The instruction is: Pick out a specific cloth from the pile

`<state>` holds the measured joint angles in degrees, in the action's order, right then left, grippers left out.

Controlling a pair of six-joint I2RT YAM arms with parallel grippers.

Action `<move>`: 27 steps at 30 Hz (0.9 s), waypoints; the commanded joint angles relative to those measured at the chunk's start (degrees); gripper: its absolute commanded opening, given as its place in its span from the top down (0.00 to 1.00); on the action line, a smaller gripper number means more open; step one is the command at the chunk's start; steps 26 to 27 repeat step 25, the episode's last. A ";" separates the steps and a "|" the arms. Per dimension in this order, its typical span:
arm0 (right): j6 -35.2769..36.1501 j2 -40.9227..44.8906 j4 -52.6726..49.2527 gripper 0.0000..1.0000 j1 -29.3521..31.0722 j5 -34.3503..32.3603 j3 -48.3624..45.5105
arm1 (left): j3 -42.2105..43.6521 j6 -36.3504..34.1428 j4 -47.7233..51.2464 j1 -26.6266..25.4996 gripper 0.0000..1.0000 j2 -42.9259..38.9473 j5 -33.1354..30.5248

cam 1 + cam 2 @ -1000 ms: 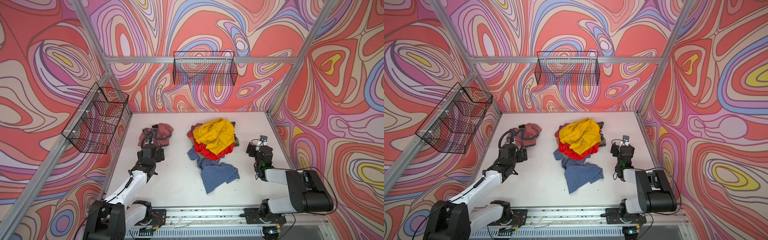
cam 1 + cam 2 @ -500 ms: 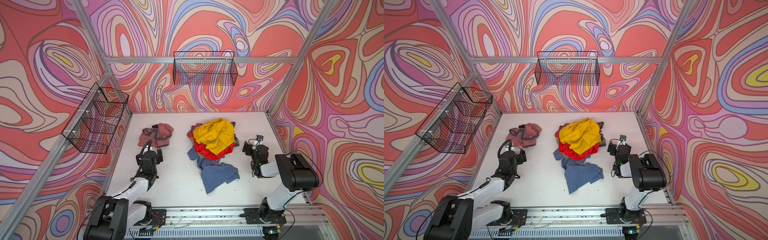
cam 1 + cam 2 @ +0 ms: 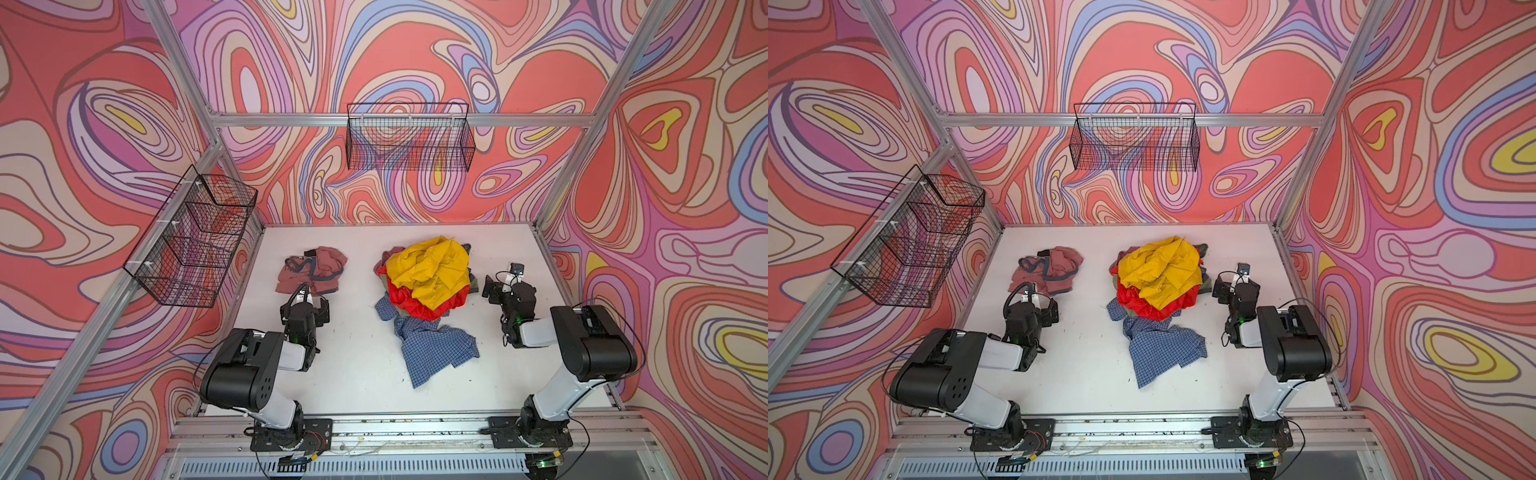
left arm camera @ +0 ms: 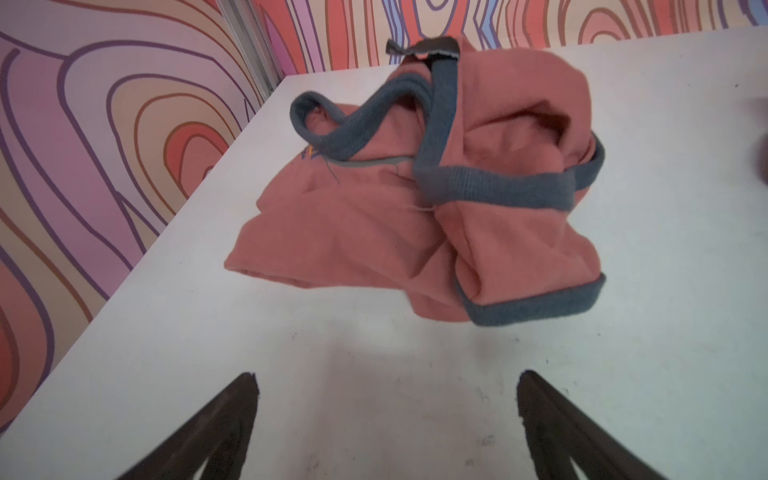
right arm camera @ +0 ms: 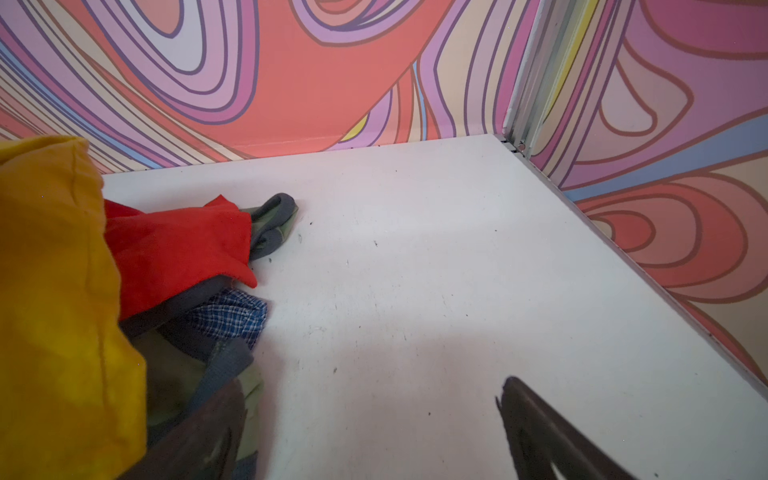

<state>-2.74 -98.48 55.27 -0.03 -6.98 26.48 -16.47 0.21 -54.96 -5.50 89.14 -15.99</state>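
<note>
Pink-mauve cloth (image 3: 312,270) lies clear of the pile (image 3: 428,278), with both arms folded back.
The cloth, trimmed in grey-blue, rests alone on the white surface (image 3: 357,353), well apart from the heap of yellow, red and blue-checked clothes. The left hand (image 4: 386,376) is spread and empty just short of the cloth. The right hand (image 5: 370,386) is spread beside the pile. A second ago the left hand was at the cloth's edge, and both arms have since shifted at the elbows.
</note>
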 commanded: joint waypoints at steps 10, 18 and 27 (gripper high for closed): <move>0.36 -0.05 -0.42 0.02 0.16 0.24 0.38 | -3.74 0.87 1.41 1.29 0.00 -0.85 1.72; 0.37 -0.05 -0.41 0.02 0.12 0.29 0.33 | -3.69 -0.42 0.69 1.28 0.00 -0.48 4.80; 0.36 -0.05 -0.42 0.02 0.12 0.26 0.40 | -4.32 0.26 1.62 1.58 0.00 -0.22 3.63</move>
